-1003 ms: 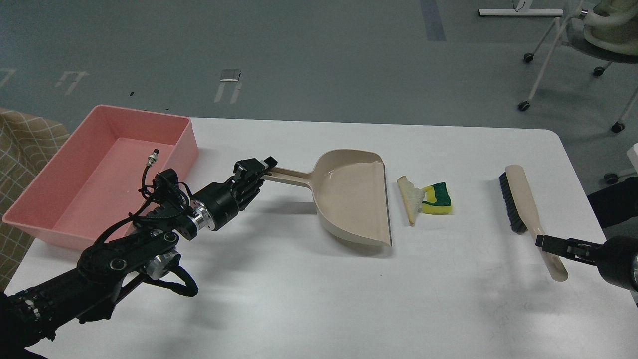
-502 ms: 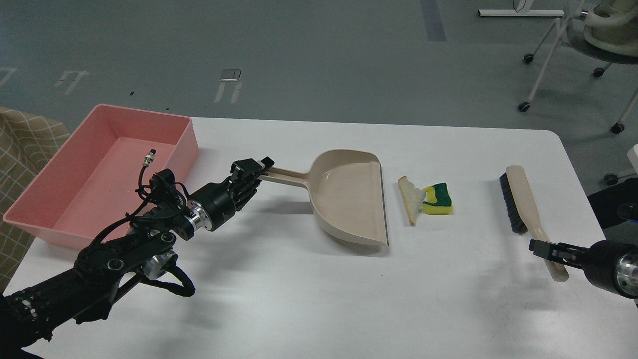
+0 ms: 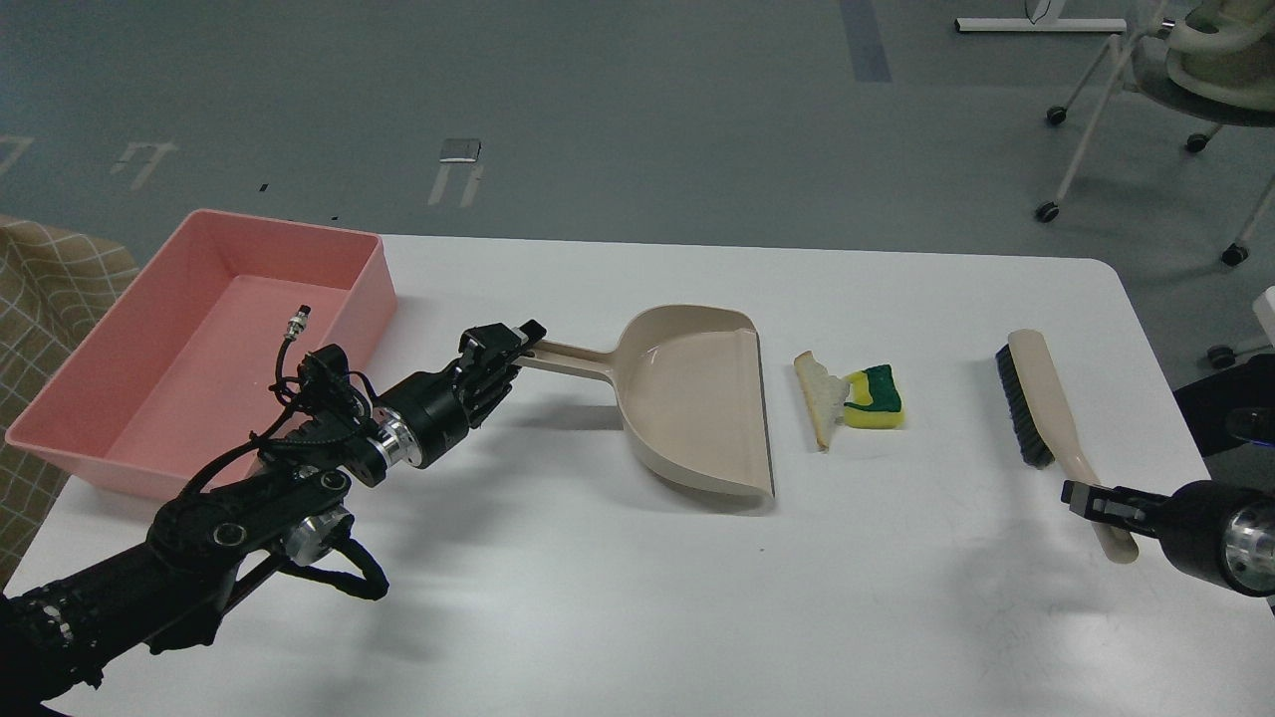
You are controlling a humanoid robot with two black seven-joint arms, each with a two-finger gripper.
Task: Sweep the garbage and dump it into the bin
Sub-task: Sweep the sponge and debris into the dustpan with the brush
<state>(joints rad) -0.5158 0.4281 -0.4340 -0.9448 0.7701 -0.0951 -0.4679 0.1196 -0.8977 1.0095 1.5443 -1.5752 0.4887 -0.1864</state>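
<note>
The garbage lies mid-table: a thin white bread slice [image 3: 817, 396] with tan crust, and touching its right side a yellow sponge chunk [image 3: 874, 397] with a green top. The beige dustpan [image 3: 697, 398] lies just left of them, mouth toward them. My left gripper [image 3: 518, 342] is shut on the dustpan's handle end. The beige brush [image 3: 1041, 398] with black bristles lies at the right. My right gripper [image 3: 1091, 498] is on the brush handle's near end and looks shut on it. The pink bin [image 3: 90, 438] stands at the far left and looks empty.
The white table [image 3: 637, 597] ends at the right just past the brush. Wheeled chairs [image 3: 1185, 60] stand on the floor beyond the far right corner. A checked cloth [image 3: 40, 289] lies left of the bin.
The dustpan has shifted a little to the left with my left gripper. My right gripper has moved slightly along the brush handle; the brush has barely moved.
</note>
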